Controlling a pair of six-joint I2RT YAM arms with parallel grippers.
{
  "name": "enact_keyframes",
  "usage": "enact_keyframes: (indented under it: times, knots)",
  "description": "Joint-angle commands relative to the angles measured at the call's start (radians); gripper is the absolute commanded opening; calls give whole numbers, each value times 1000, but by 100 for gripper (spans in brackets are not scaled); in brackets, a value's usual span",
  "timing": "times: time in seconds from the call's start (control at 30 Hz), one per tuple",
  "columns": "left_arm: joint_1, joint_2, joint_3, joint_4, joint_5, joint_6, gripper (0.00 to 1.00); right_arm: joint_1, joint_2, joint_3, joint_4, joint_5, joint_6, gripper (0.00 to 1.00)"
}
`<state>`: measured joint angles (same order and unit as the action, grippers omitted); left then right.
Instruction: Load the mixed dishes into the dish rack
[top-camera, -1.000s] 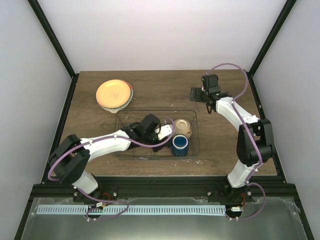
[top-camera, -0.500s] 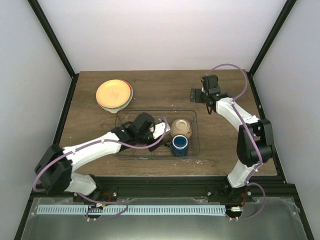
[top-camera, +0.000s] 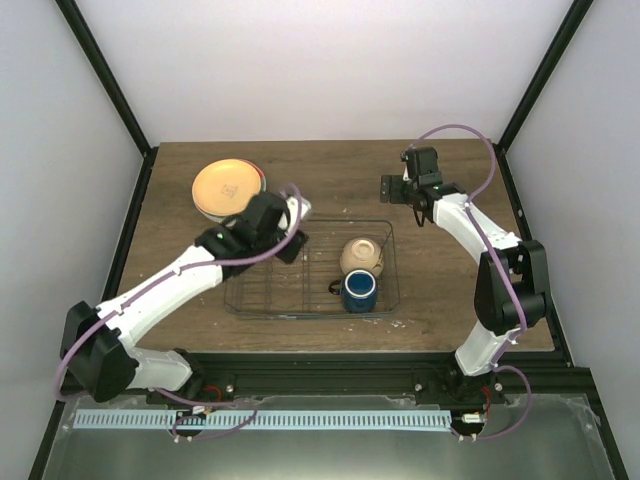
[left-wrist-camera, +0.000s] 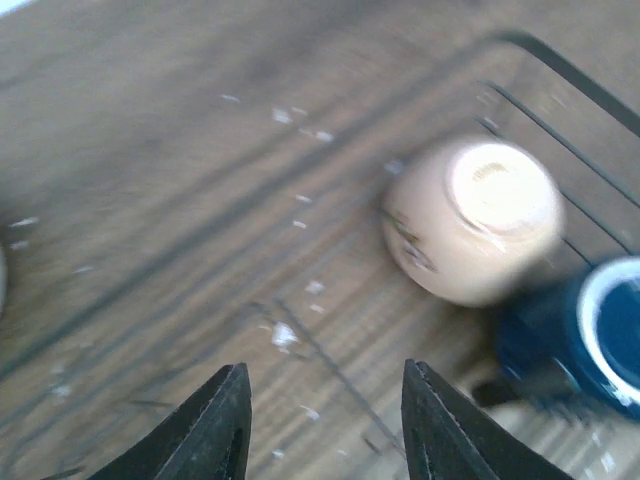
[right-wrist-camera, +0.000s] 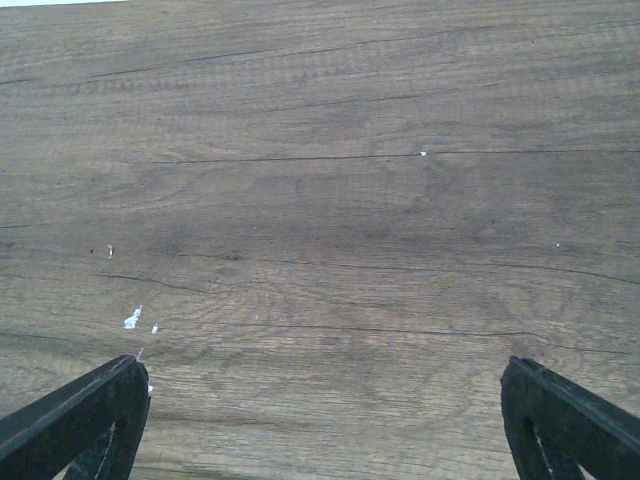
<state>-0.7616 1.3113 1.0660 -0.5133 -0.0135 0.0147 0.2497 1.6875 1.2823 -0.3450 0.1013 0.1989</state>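
The wire dish rack sits mid-table. In its right half lie a cream bowl, upside down, and a dark blue mug, upside down. A stack of plates with the orange-yellow plate on top lies on the table left of and behind the rack; the plates under it are mostly hidden. My left gripper is open and empty above the rack's back left part. Its wrist view shows the gripper, the bowl, the mug and rack wires. My right gripper is wide open and empty.
The right gripper hovers over bare wood at the back right. The table has dark frame posts at its back corners and white walls around it. Small white specks lie on the wood.
My left gripper has pulled away from the bowl and mug, moving left and back toward the plate stack. The bowl and mug stay in the rack. The right arm has not moved.
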Motion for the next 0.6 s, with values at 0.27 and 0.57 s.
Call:
enact_keyframes:
  times: [0.27, 0.57]
  knots:
    - [456, 272, 428, -271, -109, -95, 44, -8, 9, 54, -45, -28, -12, 98]
    - [685, 439, 514, -316, -117, -114, 43, -9, -2, 55, -49, -55, -20, 98]
